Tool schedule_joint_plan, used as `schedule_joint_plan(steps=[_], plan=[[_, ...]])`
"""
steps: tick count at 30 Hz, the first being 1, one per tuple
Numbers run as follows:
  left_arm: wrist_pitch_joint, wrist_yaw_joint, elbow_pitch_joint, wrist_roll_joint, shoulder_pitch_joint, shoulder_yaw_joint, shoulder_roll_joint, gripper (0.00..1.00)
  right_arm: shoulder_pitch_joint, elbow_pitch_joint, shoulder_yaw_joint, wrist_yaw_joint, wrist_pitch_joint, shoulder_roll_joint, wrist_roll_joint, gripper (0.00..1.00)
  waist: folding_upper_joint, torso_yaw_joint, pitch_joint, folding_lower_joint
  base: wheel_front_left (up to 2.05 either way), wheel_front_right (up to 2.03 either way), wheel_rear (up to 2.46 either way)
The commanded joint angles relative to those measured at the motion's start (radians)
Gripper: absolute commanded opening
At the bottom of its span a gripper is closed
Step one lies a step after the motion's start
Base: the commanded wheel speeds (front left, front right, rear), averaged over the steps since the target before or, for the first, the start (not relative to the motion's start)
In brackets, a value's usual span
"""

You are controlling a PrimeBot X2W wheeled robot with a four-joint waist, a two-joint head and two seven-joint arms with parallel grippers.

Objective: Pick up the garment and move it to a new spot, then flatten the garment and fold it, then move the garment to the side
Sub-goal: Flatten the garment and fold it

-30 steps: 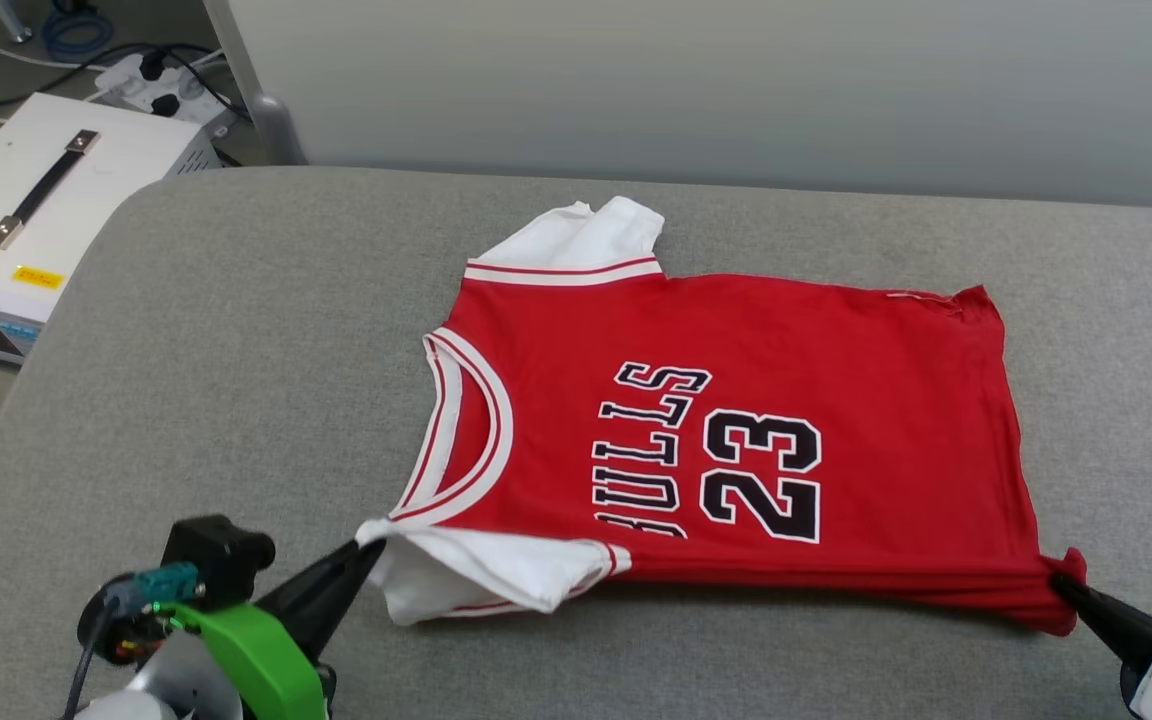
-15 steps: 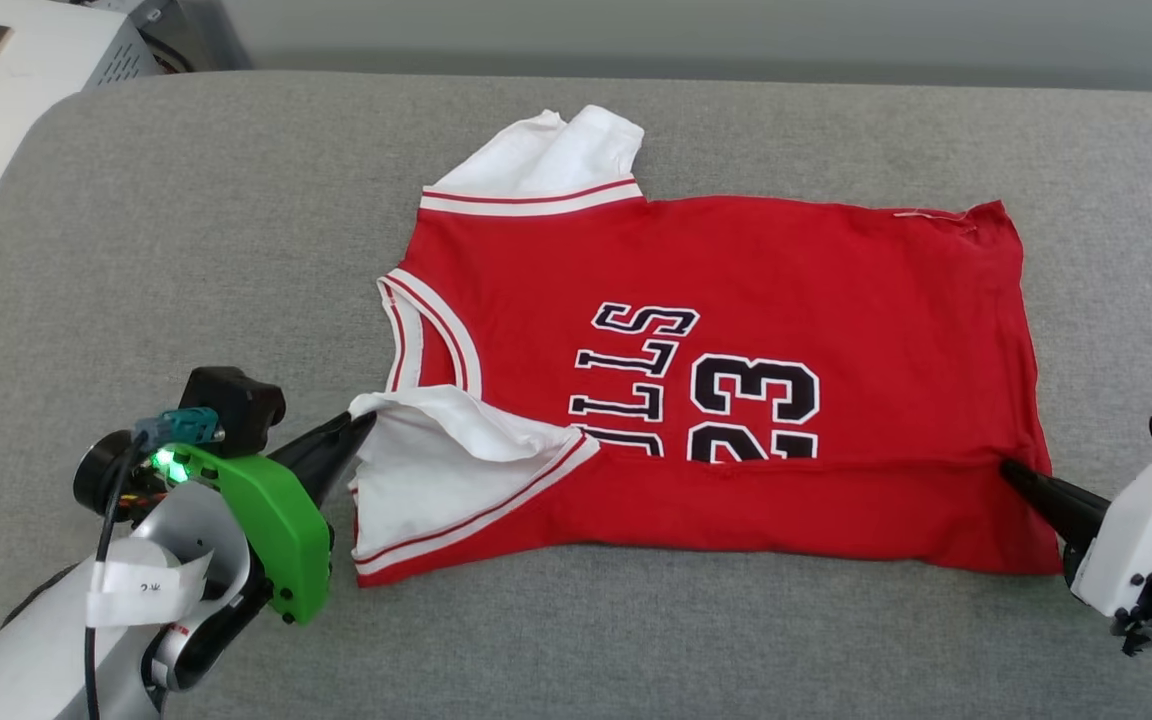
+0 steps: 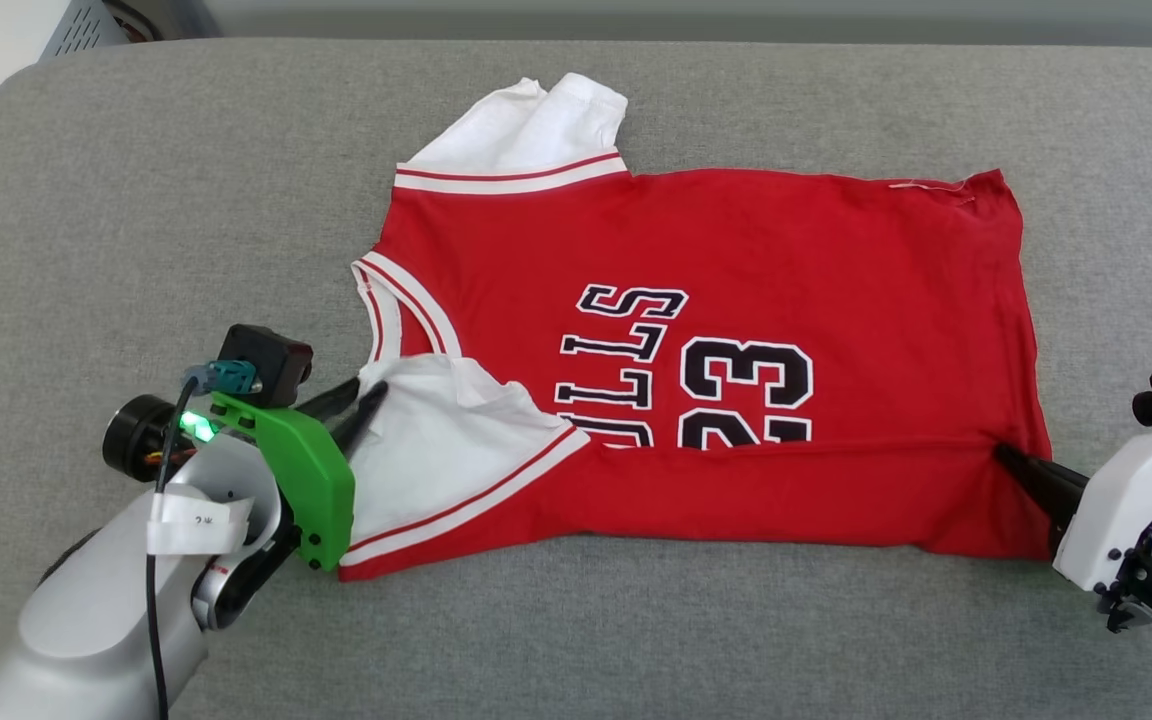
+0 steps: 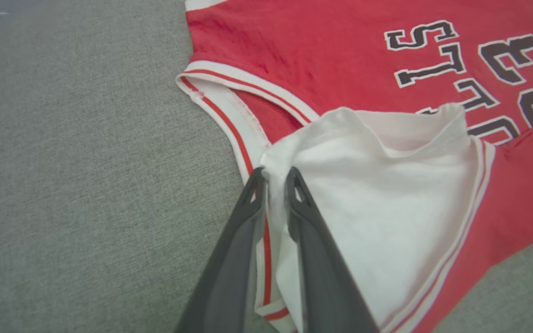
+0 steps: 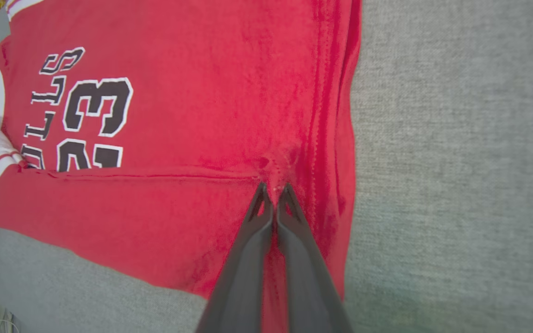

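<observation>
One fold looks made: the near long edge of the jersey (image 3: 736,250) lies turned over its front, hiding part of the lettering. It sits flat in the middle of the tabletop (image 3: 186,200). Our left end effector (image 4: 275,172) is narrowly parted, the white sleeve (image 3: 436,450) edge between its fingers; our right end effector (image 5: 273,187) is pinched closed on the hem. We judge moving and flattening done, more folding and the shift aside left.

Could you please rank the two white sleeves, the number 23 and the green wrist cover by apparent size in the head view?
1. nearer white sleeve
2. farther white sleeve
3. number 23 and green wrist cover: alike, unranked
</observation>
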Motion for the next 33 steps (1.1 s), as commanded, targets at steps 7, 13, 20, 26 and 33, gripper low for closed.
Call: schedule_joint_plan(steps=[7, 13, 20, 26, 33], plan=[[-0.096, 0.015, 0.111, -0.021, -0.008, 0.027, -0.073, 1.00, -0.012, 0.004, -0.003, -0.001, -0.038, 0.022, -0.039, 1.00, 0.0000, 0.001, -0.048, 0.0000, 0.00, 0.00, 0.00], [-0.199, 0.064, 0.121, -0.081, 0.057, 0.091, -0.113, 1.00, 0.031, -0.037, 0.002, -0.001, -0.097, 0.009, -0.108, 1.00, 0.0000, 0.011, -0.110, 0.0000, 0.00, 0.00, 0.00], [-0.275, 0.153, 0.017, -0.133, 0.197, 0.138, -0.135, 1.00, 0.126, -0.106, -0.040, -0.001, -0.115, 0.041, -0.201, 1.00, 0.0000, 0.025, -0.165, 0.0000, 0.00, 0.00, 0.00], [-0.255, 0.234, -0.091, -0.163, 0.319, 0.140, -0.125, 1.00, 0.207, -0.163, -0.104, -0.001, -0.067, 0.089, -0.295, 1.00, 0.0000, 0.025, -0.175, 0.0000, 0.00, 0.00, 0.00], [-0.158, 0.298, -0.158, -0.172, 0.379, 0.110, -0.087, 1.00, 0.259, -0.209, -0.167, -0.001, 0.002, 0.160, -0.365, 1.00, 0.0000, 0.024, -0.156, 0.0000, 0.00, 0.00, 0.00]])
